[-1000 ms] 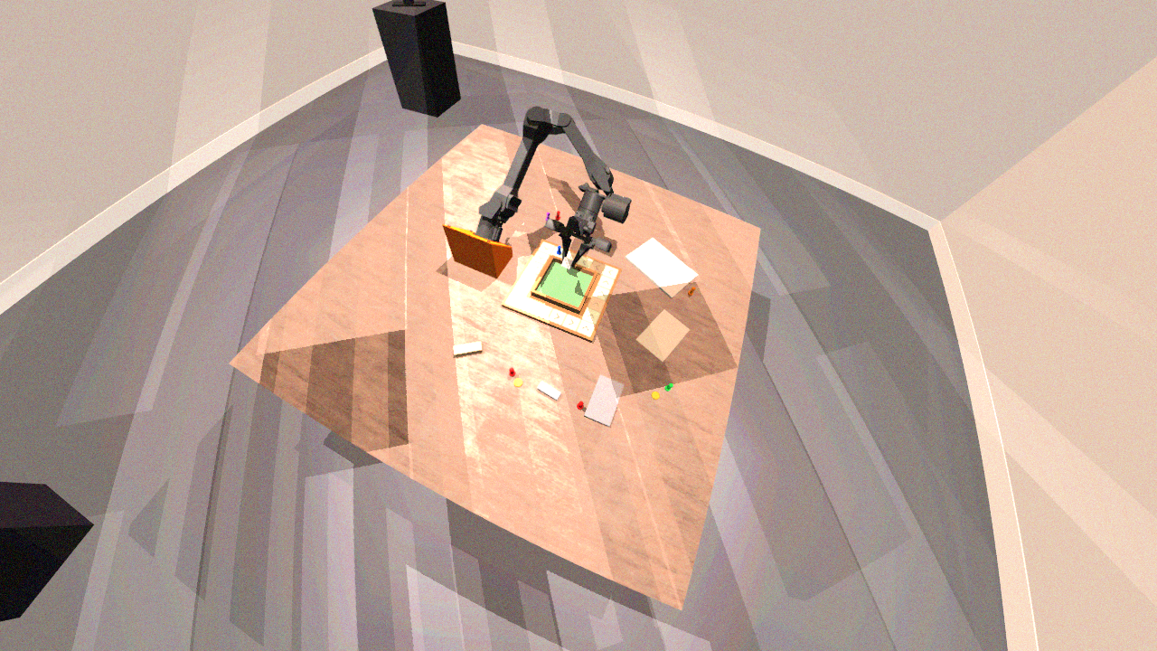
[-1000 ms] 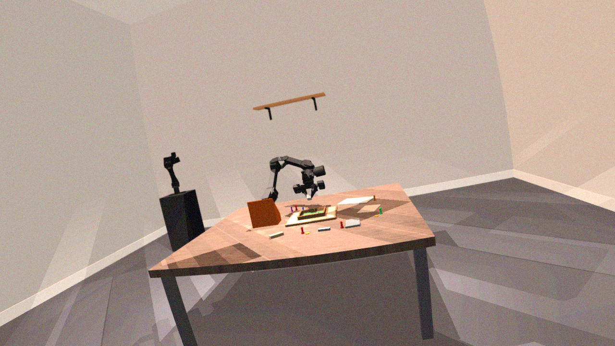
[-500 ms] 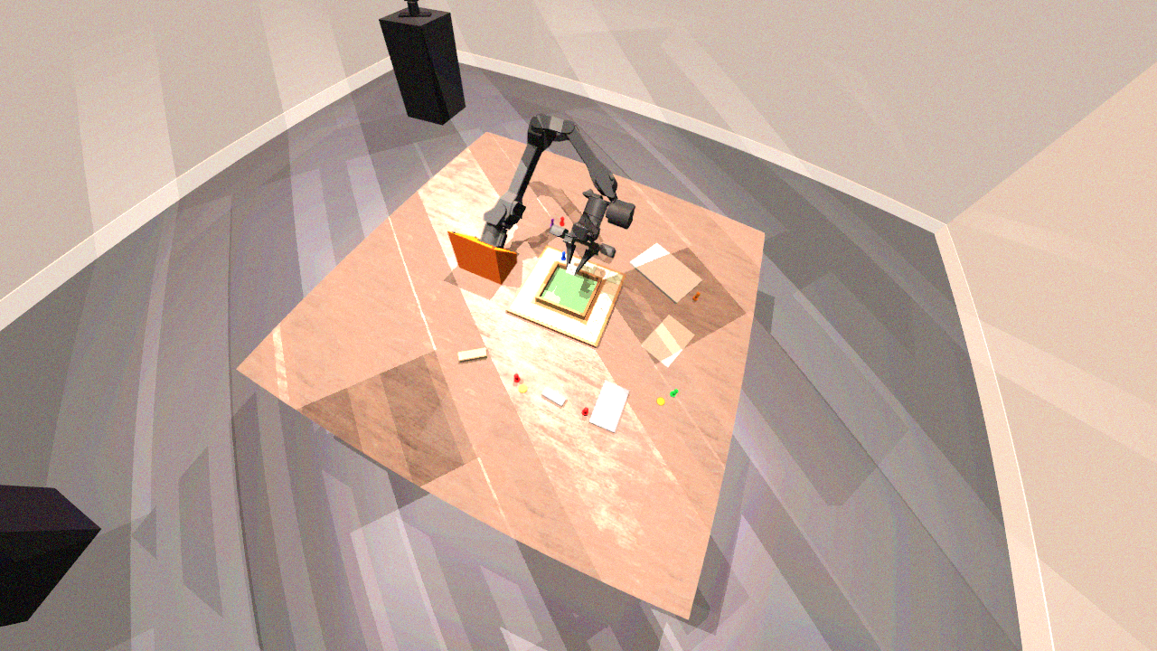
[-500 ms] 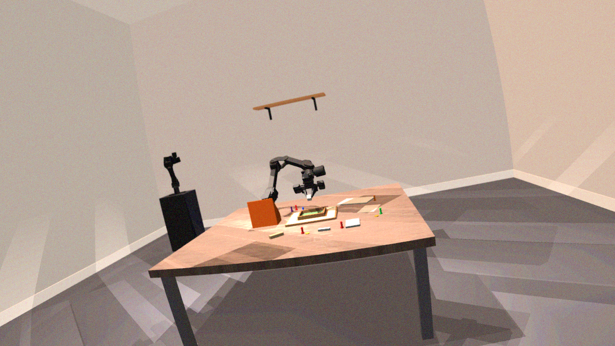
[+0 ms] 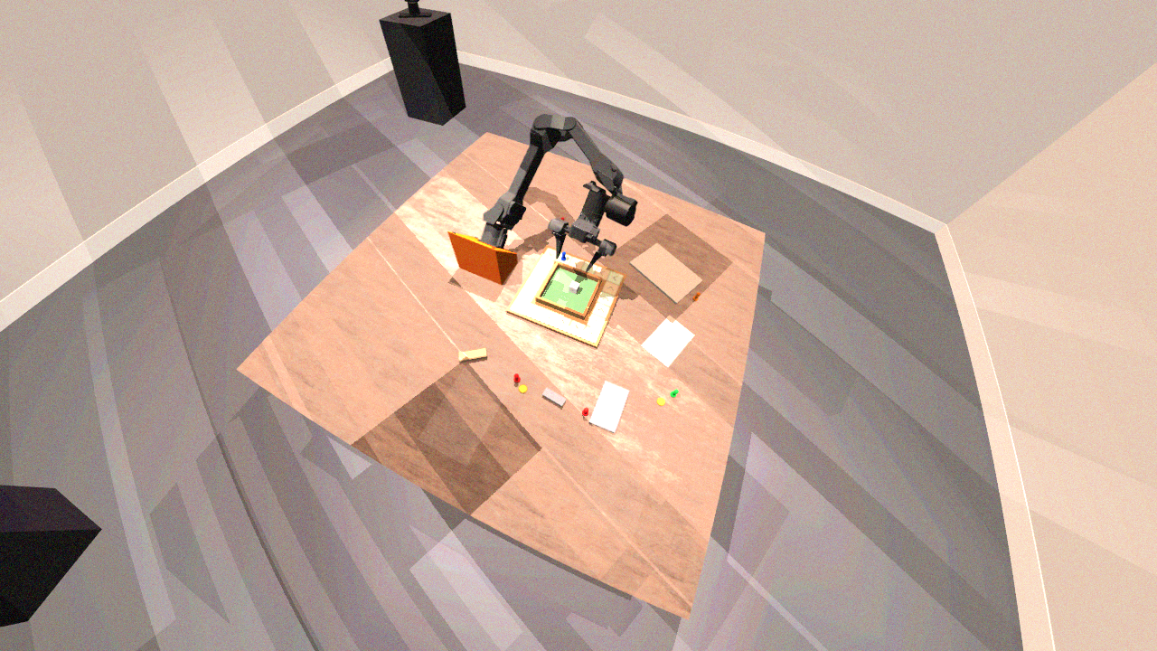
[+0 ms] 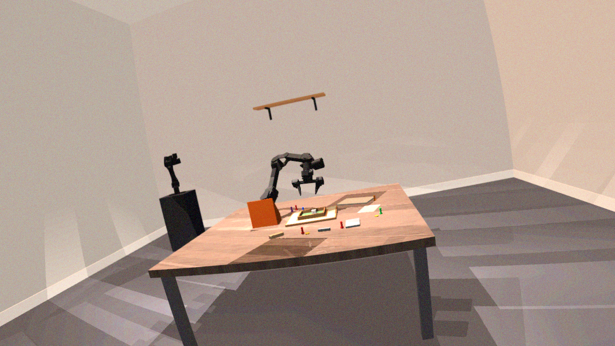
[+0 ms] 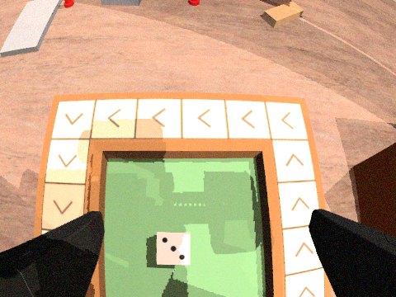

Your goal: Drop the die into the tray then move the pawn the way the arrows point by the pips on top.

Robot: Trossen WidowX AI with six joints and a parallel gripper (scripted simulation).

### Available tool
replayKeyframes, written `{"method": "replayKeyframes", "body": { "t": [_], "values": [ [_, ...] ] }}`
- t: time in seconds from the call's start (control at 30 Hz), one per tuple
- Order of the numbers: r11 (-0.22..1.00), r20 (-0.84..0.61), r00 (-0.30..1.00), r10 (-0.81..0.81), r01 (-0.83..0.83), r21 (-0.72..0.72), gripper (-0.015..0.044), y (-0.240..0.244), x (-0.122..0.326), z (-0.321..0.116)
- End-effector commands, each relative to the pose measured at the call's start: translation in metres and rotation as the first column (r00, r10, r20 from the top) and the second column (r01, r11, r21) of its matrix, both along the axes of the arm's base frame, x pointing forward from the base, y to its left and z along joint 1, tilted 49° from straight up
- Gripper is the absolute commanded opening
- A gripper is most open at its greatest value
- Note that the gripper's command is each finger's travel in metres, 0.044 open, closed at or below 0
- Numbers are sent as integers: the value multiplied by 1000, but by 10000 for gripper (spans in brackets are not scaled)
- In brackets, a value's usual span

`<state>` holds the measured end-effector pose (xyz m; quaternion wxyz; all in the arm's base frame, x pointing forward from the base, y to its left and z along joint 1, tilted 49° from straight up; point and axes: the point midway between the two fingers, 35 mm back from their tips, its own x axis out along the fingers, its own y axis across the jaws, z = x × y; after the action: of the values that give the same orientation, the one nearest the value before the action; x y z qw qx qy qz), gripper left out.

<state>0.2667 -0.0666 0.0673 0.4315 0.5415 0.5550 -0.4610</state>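
The white die (image 5: 574, 287) (image 6: 313, 211) (image 7: 173, 248) lies flat on the green floor of the dice tray (image 5: 558, 310) (image 7: 186, 145), with three pips on top in the wrist view. My gripper (image 5: 572, 264) (image 6: 308, 193) (image 7: 209, 224) is open and empty above the tray, its fingers wide apart on either side of the die in the wrist view. The board (image 5: 558, 321) (image 6: 292, 222) (image 7: 214, 133) has a ring of arrow squares around the tray. A small blue pawn (image 5: 563, 256) (image 6: 302, 208) stands at the board's far side, outside the wrist view.
An orange block (image 5: 483, 259) (image 6: 263, 213) stands left of the board. Red pawns (image 5: 516, 378) (image 6: 341, 224), a grey bar (image 5: 554, 397) and a tan bar (image 5: 472, 354) (image 7: 284, 15) lie toward the front. Right are a tan panel (image 5: 665, 272), a white sheet (image 5: 668, 341) and a green pawn (image 5: 673, 393) (image 6: 380, 210).
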Motion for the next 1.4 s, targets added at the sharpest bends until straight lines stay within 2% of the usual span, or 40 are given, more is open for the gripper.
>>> {"method": "replayKeyframes", "body": {
  "t": [0.0,0.07,0.13,0.23,0.3,0.33,0.43,0.5,0.6,0.77,0.9,1.03,1.13,1.37],
  "values": [
    [951,-23,1000,-1,8,308,440,4,-4,-21],
    [874,11,999,-36,26,485,440,5,-1,-26],
    [812,42,996,-77,38,582,440,4,2,-28],
    [804,46,996,-83,40,593,440,3,3,-28],
    [840,0,998,-61,52,540,440,4,-4,-33],
    [841,13,999,-49,35,540,414,5,-4,-33],
    [824,191,974,122,-206,527,335,16,-8,-23],
    [777,338,904,263,-406,481,282,25,-12,-16],
    [655,532,720,445,-667,355,204,39,-19,-5],
    [352,731,260,631,-936,30,200,61,-32,11],
    [71,745,-170,645,-958,-279,200,79,-45,21],
    [-182,627,-559,543,-807,-562,200,95,-59,29],
    [-265,549,-687,477,-707,-655,200,101,-64,32],
    [-268,545,-692,474,-703,-659,200,101,-64,32]
  ]
}}
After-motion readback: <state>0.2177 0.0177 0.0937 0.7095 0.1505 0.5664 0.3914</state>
